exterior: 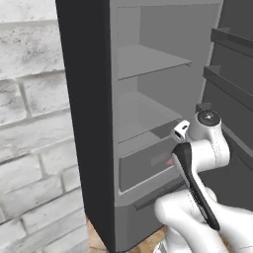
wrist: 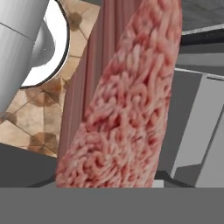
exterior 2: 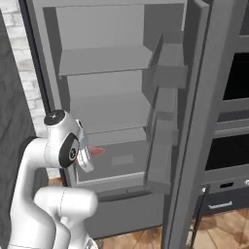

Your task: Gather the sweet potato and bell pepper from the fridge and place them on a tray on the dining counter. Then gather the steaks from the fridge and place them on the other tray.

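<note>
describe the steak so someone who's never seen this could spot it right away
Start at the tall grey fridge with its door swung open, then follow the white arm to its gripper in front of the lower drawer. The steak is the pink-red marbled slab there, the one coloured thing among grey shelves.

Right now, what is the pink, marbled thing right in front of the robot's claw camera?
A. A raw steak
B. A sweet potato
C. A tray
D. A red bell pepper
A. The hand view shows a slab of pink, marbled raw meat, the steak, up close, and the right base view shows a reddish piece at the claw in front of the open fridge.
</note>
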